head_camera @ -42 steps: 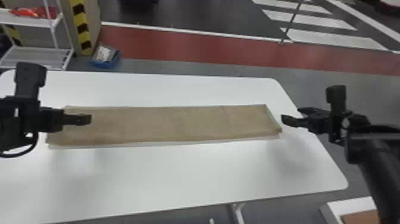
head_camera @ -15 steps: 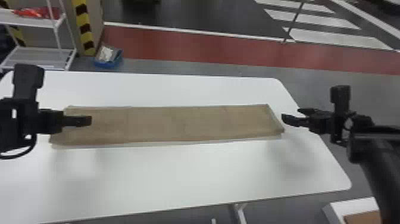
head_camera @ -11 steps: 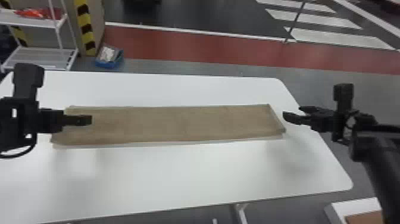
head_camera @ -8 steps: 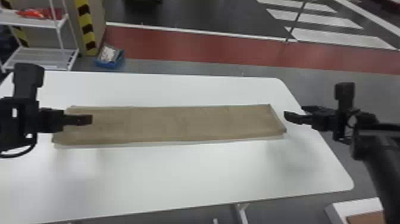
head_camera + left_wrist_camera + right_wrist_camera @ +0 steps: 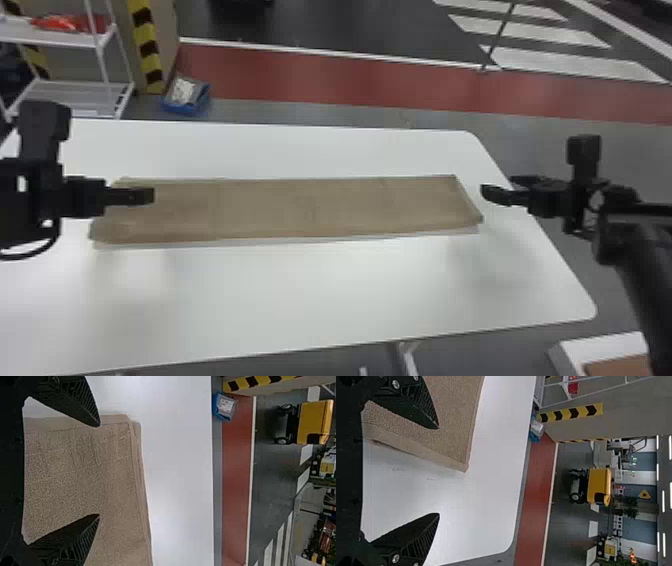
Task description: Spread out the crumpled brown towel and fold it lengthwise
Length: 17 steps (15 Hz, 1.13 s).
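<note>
Right gripper (image 5: 439, 471) edges outward from the brown towel (image 5: 300, 207), left gripper (image 5: 99, 470) holding position over its left end, both sets of fingers apart and empty; towel lies unchanged, a long strip on white table (image 5: 300, 295), folding probably complete.

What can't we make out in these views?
Towel underside, head view: covered by its top.
Part of the towel's left end, head view: behind left gripper.
Table's near left corner, head view: cut off by the edge.
Red item on shelf, head view: too small.
</note>
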Tool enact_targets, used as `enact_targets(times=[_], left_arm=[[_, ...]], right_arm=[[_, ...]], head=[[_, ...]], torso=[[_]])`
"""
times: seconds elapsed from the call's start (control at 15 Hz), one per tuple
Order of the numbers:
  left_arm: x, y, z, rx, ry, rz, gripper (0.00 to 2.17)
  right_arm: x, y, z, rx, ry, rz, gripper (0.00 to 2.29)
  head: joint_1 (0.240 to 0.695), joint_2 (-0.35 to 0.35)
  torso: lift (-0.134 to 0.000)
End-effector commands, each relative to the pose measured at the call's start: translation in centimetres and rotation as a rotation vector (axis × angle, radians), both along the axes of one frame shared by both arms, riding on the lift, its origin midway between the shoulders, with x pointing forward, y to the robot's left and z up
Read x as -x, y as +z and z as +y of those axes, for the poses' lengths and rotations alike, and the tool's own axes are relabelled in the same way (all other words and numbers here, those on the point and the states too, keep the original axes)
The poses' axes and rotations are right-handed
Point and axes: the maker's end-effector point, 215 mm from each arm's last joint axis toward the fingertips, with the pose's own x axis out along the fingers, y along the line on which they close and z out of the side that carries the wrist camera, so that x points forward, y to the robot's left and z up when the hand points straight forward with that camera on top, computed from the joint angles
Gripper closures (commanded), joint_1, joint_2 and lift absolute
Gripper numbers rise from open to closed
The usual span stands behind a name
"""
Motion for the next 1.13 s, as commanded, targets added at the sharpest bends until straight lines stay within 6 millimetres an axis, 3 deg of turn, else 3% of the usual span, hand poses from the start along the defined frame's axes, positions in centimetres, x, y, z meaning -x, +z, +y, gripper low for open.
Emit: enact_targets(times=[0.0, 1.07], left_arm=[[0.05, -0.05, -0.1, 0.004, -0.005, 0.002, 0.08], [0.17, -0.08, -0.61, 0.012, -0.02, 0.006, 0.08]], right_arm=[[-0.03, 0.12, -0.09, -0.003, -0.003, -0.002, 0.11], [0.41, 0.05, -0.87, -0.028, -0.027, -0.005, 0.13]], head=[[0.695, -0.211], [0.695, -0.225]], torso=[[-0.12], [-0.12]])
